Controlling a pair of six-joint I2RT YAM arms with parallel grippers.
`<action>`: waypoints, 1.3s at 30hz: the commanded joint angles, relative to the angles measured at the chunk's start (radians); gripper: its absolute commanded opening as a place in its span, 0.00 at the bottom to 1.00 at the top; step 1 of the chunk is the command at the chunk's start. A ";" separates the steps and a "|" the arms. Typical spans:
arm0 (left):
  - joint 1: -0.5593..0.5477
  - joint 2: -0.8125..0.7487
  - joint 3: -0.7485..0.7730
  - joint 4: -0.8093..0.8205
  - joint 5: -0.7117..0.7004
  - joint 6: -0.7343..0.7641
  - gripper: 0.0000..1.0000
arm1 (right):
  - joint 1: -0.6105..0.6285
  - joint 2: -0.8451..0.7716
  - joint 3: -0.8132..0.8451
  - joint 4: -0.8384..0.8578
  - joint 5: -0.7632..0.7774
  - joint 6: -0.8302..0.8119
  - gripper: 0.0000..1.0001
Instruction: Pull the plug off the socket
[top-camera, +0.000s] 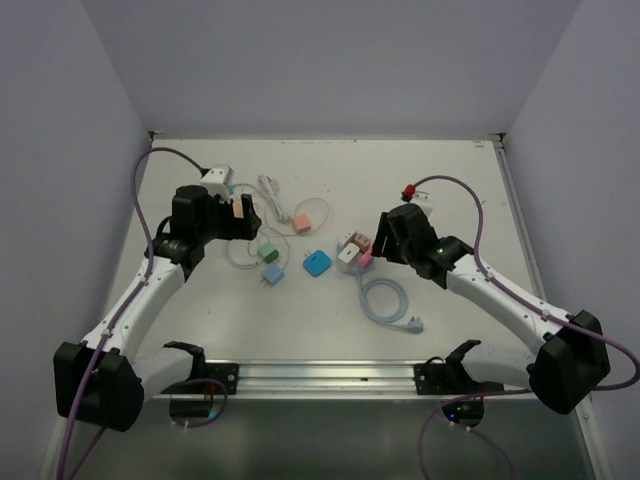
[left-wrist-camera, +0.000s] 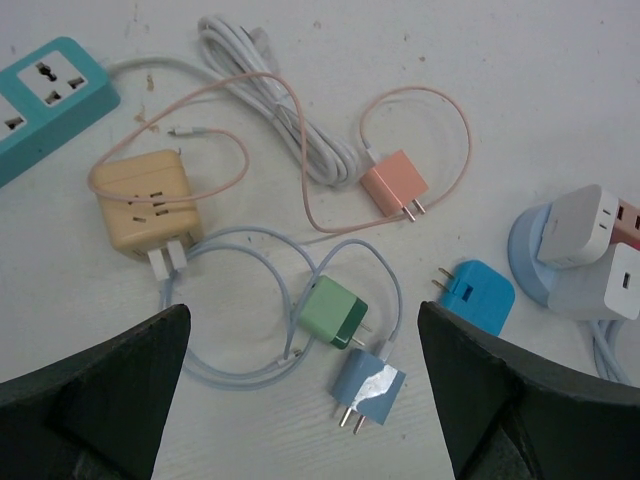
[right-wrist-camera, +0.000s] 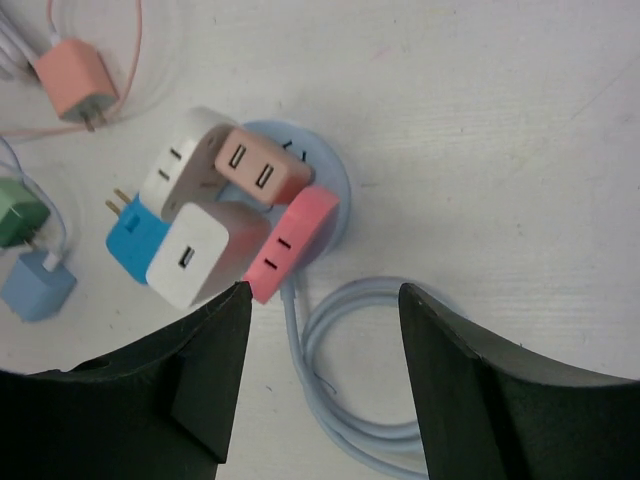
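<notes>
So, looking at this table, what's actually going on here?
Two arms hang over a table strewn with chargers. The right end effector hovers open above a round blue socket hub that carries a white adapter, peach adapter and pink adapter; it holds none. The left end effector is open too, above a loose green charger.

The left arm (top-camera: 150, 285) rises from its base at the near left corner of the desk (top-camera: 460, 200) and reaches toward the far edge, its wrist bent inward. The left claw (left-wrist-camera: 303, 320) points more sideways than down with its jaws spread wide and nothing between them. The right arm (top-camera: 500, 295) stretches from the near right corner toward the desk's middle. The right claw (right-wrist-camera: 325, 295) slants down, jaws parted and empty.
</notes>
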 joint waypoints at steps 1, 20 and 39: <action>-0.013 0.039 0.031 0.028 0.077 0.017 0.99 | -0.025 0.044 0.057 0.125 0.045 0.084 0.64; -0.028 0.065 0.026 0.017 0.075 0.020 1.00 | -0.071 0.090 -0.153 0.223 -0.045 0.141 0.59; -0.097 0.156 0.078 0.040 0.095 0.012 1.00 | -0.083 0.038 -0.184 0.277 -0.133 0.060 0.58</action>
